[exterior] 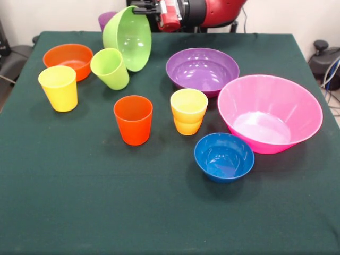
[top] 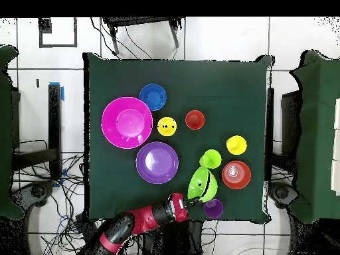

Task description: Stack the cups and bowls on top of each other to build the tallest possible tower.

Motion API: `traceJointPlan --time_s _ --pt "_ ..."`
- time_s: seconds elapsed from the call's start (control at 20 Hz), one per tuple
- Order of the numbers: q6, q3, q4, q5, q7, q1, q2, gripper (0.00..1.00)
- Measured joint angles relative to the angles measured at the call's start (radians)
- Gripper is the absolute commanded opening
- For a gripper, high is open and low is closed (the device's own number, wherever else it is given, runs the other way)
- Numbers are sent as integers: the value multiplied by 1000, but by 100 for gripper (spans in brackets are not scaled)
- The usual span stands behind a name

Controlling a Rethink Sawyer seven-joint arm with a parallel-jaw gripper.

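While tilted, lime green bowl (exterior: 128, 38) held by end effector (exterior: 144, 7) at rim.

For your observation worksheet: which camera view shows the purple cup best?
The overhead view: the purple cup shows its whole round mouth beside the tilted lime green bowl. In the front view only a purple sliver peeks from behind that bowl.

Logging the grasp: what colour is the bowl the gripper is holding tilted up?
Lime green: the bowl in the gripper shows best in the front view.
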Motion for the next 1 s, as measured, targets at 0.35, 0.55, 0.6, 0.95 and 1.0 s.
traceJointPlan --time_s 0.35,0.55,0.6,0.95,1.0 --pt "10 -7 -12 3 16 -6 5 0" --pt "10 -7 -12 3 16 -6 5 0" --pt "10 -7 -12 3 16 -6 5 0" --pt "10 -7 -12 3 16 -6 4 0" --pt "10 -7 -12 3 16 -6 2 0"
